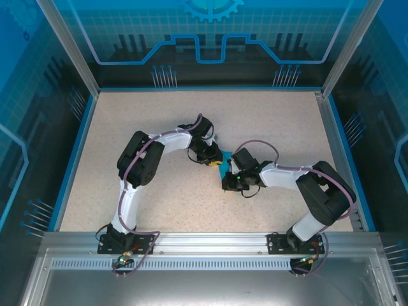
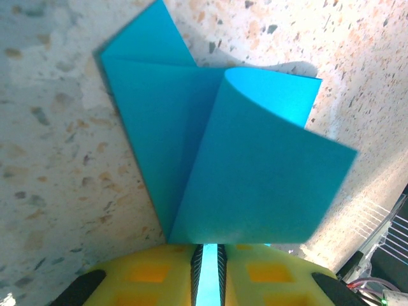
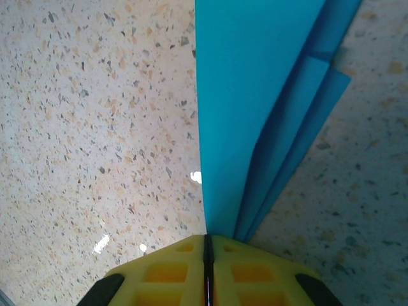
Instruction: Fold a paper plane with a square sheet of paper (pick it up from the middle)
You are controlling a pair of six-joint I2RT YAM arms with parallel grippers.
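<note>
Square sheet of paper (image 2: 255, 178), blue and folded, pinched by the right claw and pressed down by the left. Left claw (image 2: 209, 252) at the bottom middle of the left wrist view, slightly open, with a thin strip of blue showing between its two yellow fingers (image 2: 146, 274). Going up the frame from there: one big flap curling over on the right, and a flat pointed part reaching to the upper left.

Right claw (image 3: 208, 239) at the bottom middle of the right wrist view, yellow fingers (image 3: 159, 274) pressed tight together, gripping the narrow end of the paper right at the tips. Above it, layers of blue fanning out to the top right of the frame, edges stacked close. Speckled table (image 3: 95, 127) underneath, on the left of that view.

From the top camera, just a small blue patch (image 1: 220, 159) near the middle of the frame, mostly hidden by the claws. Left claw (image 1: 210, 157) on it from the left, right claw (image 1: 229, 173) from the lower right. Left arm (image 1: 137, 159) and right arm (image 1: 325, 191) both bent in toward it. Blue back wall (image 1: 210, 38) at the top, well apart from the paper.
</note>
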